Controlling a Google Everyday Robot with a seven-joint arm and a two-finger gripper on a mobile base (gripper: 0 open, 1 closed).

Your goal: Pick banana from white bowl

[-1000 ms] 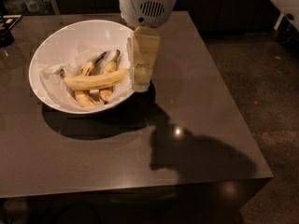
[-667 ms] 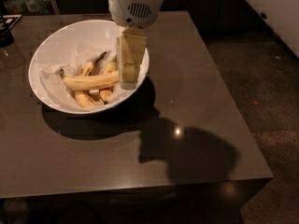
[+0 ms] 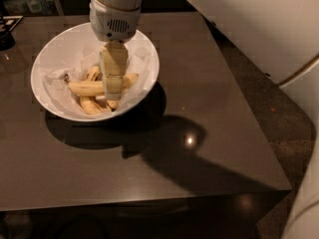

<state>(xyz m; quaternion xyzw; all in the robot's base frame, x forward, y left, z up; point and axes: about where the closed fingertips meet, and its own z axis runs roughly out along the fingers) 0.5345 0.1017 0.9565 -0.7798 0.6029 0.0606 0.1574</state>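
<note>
The white bowl (image 3: 60,54) sits on the left part of a dark table, lined with crumpled white paper. Several bananas lie in it. The longest banana (image 3: 85,87) lies crosswise, pale yellow, its dark stem tip at the left. My gripper (image 3: 113,91) hangs slightly tilted from the white wrist and reaches into the bowl, its cream fingers over the right part of the long banana and hiding that stretch of it. Shorter bananas (image 3: 91,105) lie under and behind it.
The dark glossy table (image 3: 199,133) extends to the right and front of the bowl, with its edge near the bottom. My white arm (image 3: 259,29) crosses the upper right. Dark objects (image 3: 7,31) stand at the far left edge.
My gripper has moved left from the bowl's right rim to over the bananas in the bowl. The bananas have not moved.
</note>
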